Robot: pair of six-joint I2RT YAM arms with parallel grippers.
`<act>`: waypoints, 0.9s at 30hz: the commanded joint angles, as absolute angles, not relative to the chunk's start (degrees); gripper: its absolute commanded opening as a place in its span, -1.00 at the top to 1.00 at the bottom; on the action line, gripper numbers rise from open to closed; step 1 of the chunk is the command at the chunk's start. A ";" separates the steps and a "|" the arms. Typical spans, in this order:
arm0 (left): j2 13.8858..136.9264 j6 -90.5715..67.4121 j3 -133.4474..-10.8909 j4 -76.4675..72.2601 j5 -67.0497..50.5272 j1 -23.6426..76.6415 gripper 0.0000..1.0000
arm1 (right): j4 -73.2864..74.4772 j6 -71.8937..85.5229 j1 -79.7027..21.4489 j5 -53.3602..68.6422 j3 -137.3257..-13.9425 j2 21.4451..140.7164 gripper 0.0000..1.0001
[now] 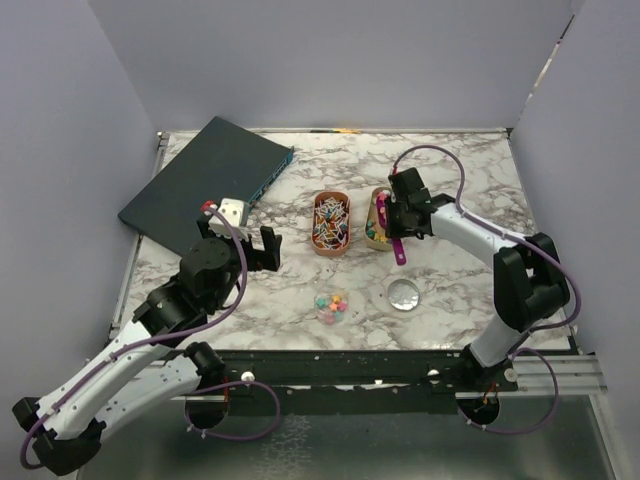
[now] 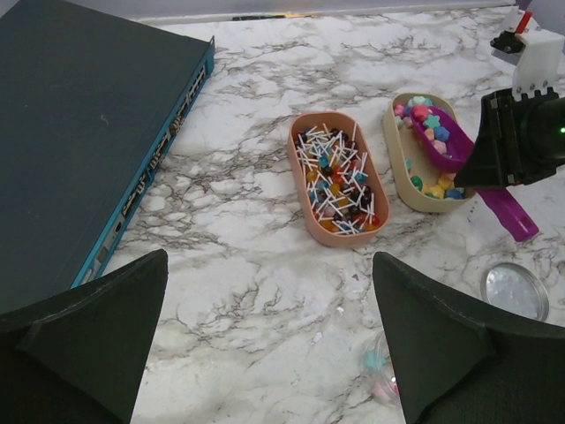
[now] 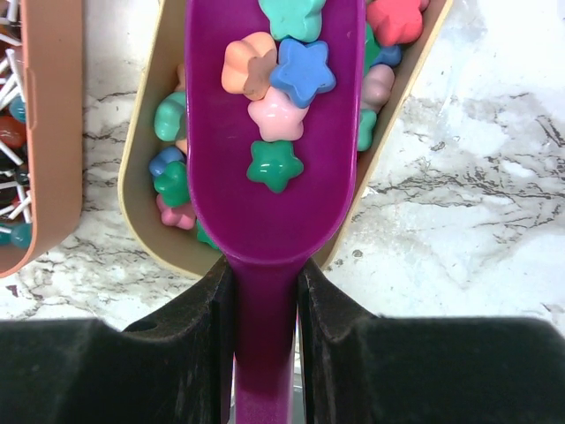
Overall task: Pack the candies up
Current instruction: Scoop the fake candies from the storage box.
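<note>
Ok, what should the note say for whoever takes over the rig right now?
Left gripper: open, empty, over the table left of the trays.
Right gripper: shut on the purple scoop handle, over the beige tray.
Candies: star-shaped candies sit in the scoop and more in the beige tray; stick candies are in the pink tray.
Done: a few candies lie in the clear round container; its lid is off, to the right.
Left: probably tip the scoopful into the container, add more, then put the lid on.
</note>
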State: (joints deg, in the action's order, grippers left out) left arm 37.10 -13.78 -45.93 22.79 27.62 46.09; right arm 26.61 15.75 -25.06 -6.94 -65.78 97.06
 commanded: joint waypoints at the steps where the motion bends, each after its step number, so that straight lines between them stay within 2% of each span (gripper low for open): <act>1: 37.55 -13.05 -45.17 22.04 27.37 45.62 -0.99 | 22.93 14.48 -25.18 -8.16 -63.88 93.03 0.99; 13: 39.24 -12.97 -45.24 21.89 26.95 45.53 -0.98 | 22.84 9.22 -26.72 -4.03 -58.06 81.48 0.99; 17: 40.00 -13.09 -45.33 21.76 26.27 45.48 -0.98 | 22.91 4.50 -27.88 2.88 -56.11 76.63 0.99; 27: 41.85 -15.00 -45.80 21.46 22.48 45.48 -0.98 | 23.84 -10.28 -37.87 7.07 -53.33 68.93 0.99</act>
State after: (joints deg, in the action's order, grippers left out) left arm 41.63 -14.11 -45.93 22.46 25.47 45.80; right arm 24.08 -1.98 -34.04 3.88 -54.19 71.81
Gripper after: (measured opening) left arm 0.990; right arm 0.285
